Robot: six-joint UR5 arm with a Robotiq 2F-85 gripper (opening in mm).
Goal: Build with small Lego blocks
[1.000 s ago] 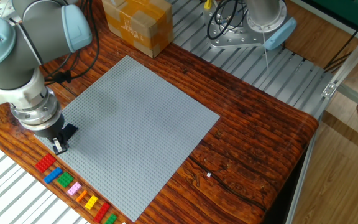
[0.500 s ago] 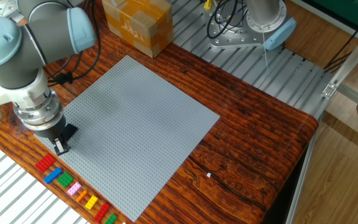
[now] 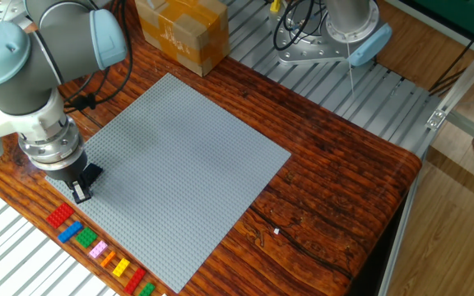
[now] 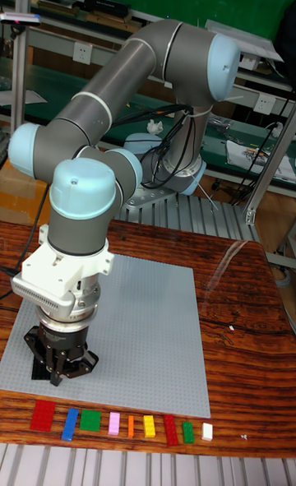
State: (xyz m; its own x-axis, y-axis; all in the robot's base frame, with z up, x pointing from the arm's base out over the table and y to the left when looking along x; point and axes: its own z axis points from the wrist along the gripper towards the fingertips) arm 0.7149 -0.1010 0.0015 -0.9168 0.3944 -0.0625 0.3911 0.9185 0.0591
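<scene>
The small Lego blocks (image 4: 119, 425) are laid in a single row along the wooden table's (image 4: 247, 321) front edge, just below the grey studded baseplate (image 4: 156, 330), in the lower part of the tall fixed view. Each brick's long axis is set across the row, pointing towards the baseplate. Red, blue, green, pink, orange, yellow, red, green and white pieces are seen, all glossy studded plastic. The gripper (image 4: 59, 369) is held over the baseplate's lower left corner; its fingers are closed, though whether on anything cannot be told. A brown cardboard box (image 3: 181, 31) is seen at the fixed view's top.
</scene>
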